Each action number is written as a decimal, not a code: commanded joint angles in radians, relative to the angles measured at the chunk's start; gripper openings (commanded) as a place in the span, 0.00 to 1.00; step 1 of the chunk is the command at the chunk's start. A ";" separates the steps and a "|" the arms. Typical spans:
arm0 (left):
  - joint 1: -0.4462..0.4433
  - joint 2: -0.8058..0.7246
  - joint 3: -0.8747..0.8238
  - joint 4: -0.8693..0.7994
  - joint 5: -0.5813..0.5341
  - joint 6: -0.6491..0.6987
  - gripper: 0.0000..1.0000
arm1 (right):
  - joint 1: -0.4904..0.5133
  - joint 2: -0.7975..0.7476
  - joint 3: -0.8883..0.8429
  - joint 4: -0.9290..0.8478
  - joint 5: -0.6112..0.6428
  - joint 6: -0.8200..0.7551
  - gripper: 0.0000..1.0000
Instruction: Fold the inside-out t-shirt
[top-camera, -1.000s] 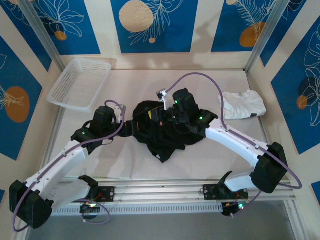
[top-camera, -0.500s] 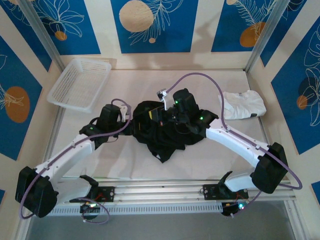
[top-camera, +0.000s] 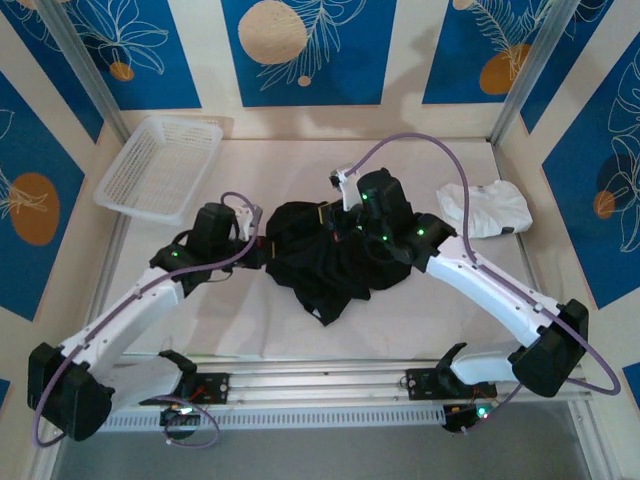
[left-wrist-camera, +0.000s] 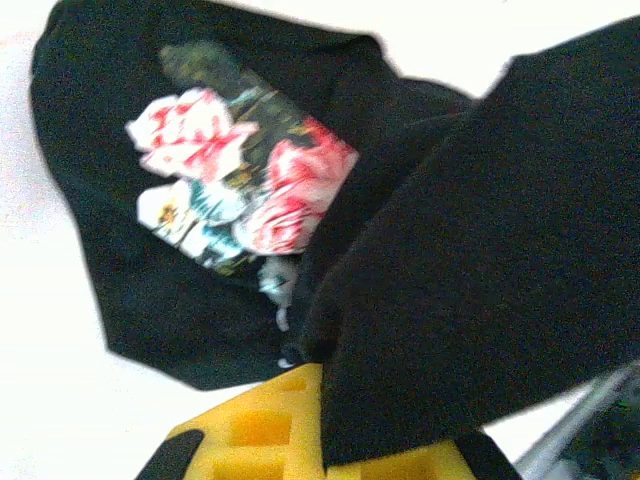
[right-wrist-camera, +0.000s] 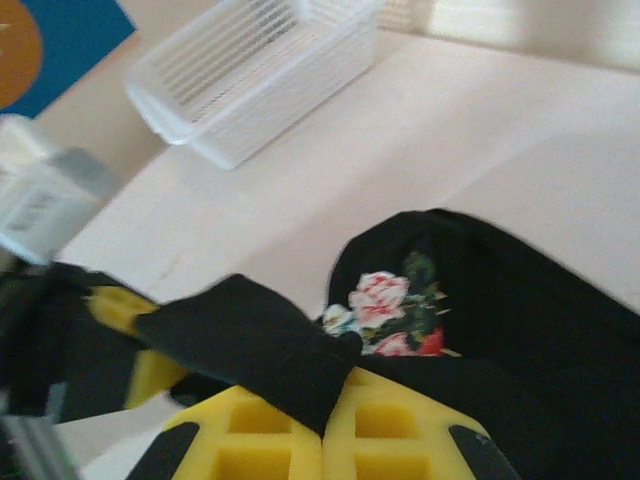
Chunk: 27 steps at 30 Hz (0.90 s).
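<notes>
The inside-out t-shirt (top-camera: 325, 265) lies bunched in a black heap at the middle of the table. Part of its pink-and-white floral print (left-wrist-camera: 250, 190) faces up. My left gripper (top-camera: 263, 250) is at the heap's left edge. In the left wrist view its yellow fingers (left-wrist-camera: 270, 420) are shut on a black fold (left-wrist-camera: 480, 260). My right gripper (top-camera: 338, 228) sits over the top of the heap. In the right wrist view it (right-wrist-camera: 325, 400) is shut on a black flap (right-wrist-camera: 250, 345), with the print (right-wrist-camera: 390, 310) just beyond.
A white mesh basket (top-camera: 160, 165) stands at the back left. A small white folded garment (top-camera: 490, 210) lies at the right, close to the right arm's cable. An aluminium rail (top-camera: 320, 385) runs along the near edge, and bare table lies around the heap.
My left gripper moved right to the shirt's left edge and shut on the cloth. My right gripper, still shut on the shirt, shifted slightly right and back.
</notes>
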 joint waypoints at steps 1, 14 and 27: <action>-0.011 -0.087 0.099 -0.091 0.083 0.045 0.00 | 0.024 0.009 0.092 -0.125 0.237 -0.122 0.01; -0.179 -0.018 0.183 -0.217 -0.097 0.159 0.00 | 0.019 -0.017 0.137 -0.254 0.261 -0.156 0.02; -0.410 0.134 0.123 0.096 0.157 0.088 0.00 | -0.088 -0.094 0.062 -0.503 0.242 -0.066 0.05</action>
